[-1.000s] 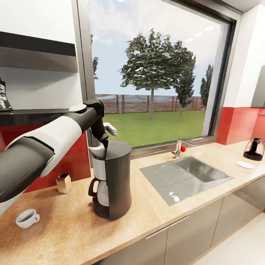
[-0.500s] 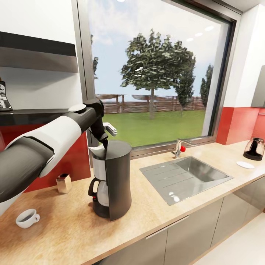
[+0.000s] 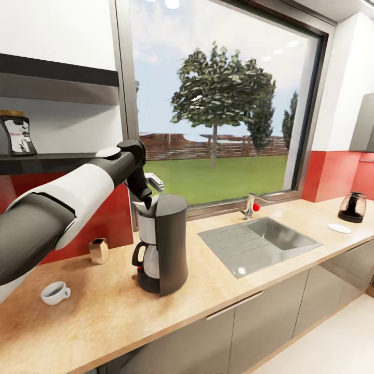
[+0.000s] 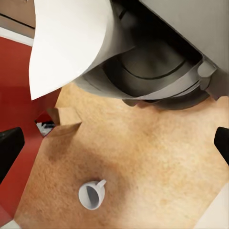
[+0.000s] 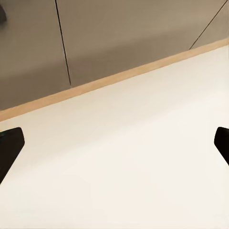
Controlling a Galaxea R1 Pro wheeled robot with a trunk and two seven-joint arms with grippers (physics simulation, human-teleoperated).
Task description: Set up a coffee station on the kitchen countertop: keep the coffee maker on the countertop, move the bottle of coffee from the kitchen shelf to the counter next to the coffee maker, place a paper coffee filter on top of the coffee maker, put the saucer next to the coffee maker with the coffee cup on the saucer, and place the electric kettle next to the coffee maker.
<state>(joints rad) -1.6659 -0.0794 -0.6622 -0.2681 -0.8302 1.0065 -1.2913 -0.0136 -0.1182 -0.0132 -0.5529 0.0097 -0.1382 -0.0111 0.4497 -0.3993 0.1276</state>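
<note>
The left gripper (image 3: 147, 193), fingers spread, hovered over the coffee maker (image 3: 161, 244), where a filter (image 4: 71, 43) sat; the right gripper (image 5: 114, 143) also gaped.

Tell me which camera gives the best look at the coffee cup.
The head view: the cup sits whole on the counter, left of the coffee maker. The left wrist view shows it from above.
</note>
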